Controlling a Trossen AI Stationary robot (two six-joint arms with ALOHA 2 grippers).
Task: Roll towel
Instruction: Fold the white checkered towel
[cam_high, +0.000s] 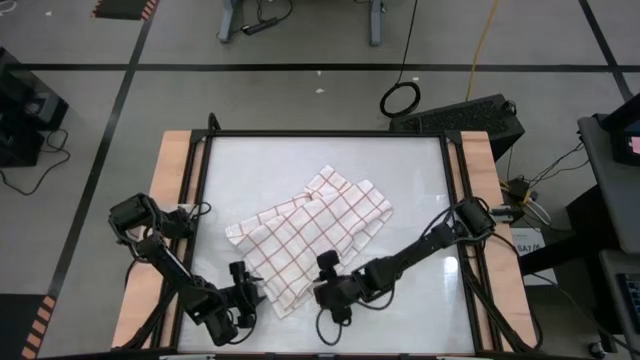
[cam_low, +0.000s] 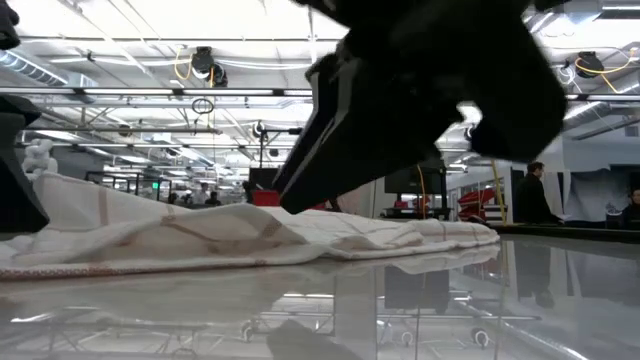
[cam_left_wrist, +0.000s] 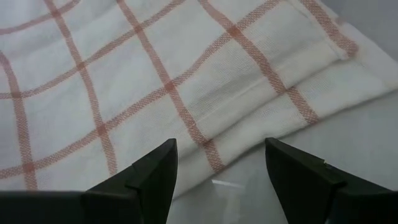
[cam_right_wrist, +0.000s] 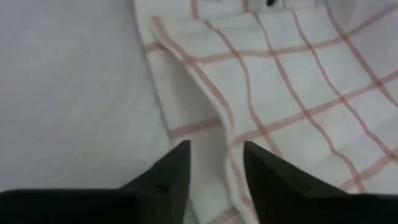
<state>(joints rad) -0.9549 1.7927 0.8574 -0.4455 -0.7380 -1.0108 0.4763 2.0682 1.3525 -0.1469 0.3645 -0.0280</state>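
Right gripper (cam_right_wrist: 214, 165) part-open above towel (cam_high: 315, 230) edge at 6 o'clock | left gripper (cam_left_wrist: 221, 168) open beside it | I judge rolling unstarted; next, regrip hem.

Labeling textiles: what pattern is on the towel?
White towel with a thin red-brown grid; clearest in the left wrist view.

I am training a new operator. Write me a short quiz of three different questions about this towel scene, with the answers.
1. True or false: the towel lies flat and fully spread on the table.
2. Which gripper has open fingers just short of the towel's near edge, holding nothing?
A. left gripper
B. neither
3. Fill in: the right gripper is above the edge of the ____.

Key: 1 false, it is folded over and rumpled; 2 A; 3 towel.
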